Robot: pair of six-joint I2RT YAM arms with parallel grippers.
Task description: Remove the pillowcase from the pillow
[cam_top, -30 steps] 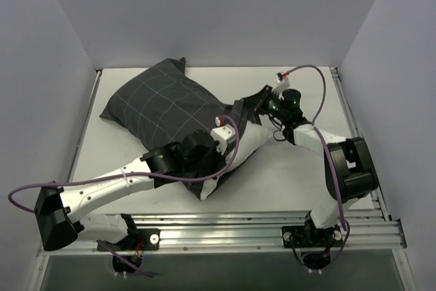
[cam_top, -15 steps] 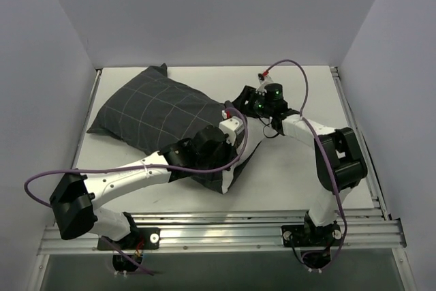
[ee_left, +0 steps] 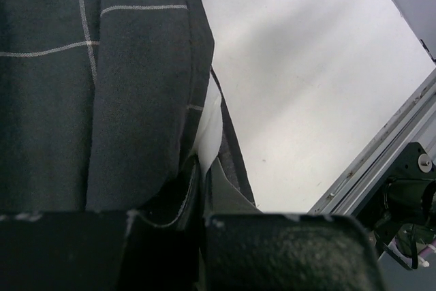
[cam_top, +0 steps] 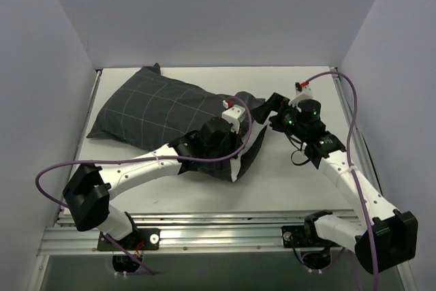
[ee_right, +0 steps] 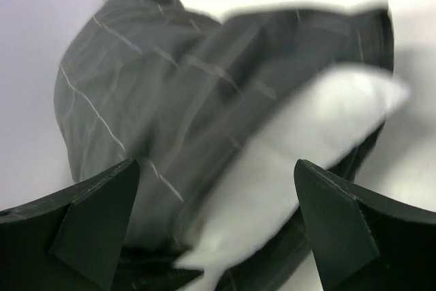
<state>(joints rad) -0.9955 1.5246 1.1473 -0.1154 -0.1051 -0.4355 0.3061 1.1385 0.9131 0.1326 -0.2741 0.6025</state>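
Left arm extended, its left gripper (ee_left: 202,217) pinched tight on the pillowcase (cam_top: 157,110) hem. Right arm bent inward; right gripper (ee_right: 214,168) spread wide and empty, with the pillow (ee_right: 306,120) protruding from the pillowcase just ahead.

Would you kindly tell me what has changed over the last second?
The right gripper opened, releasing its hold at the open end of the pillowcase, and drew back to the right. The pillow and its case shifted only slightly. The left gripper stays shut on the pillowcase.
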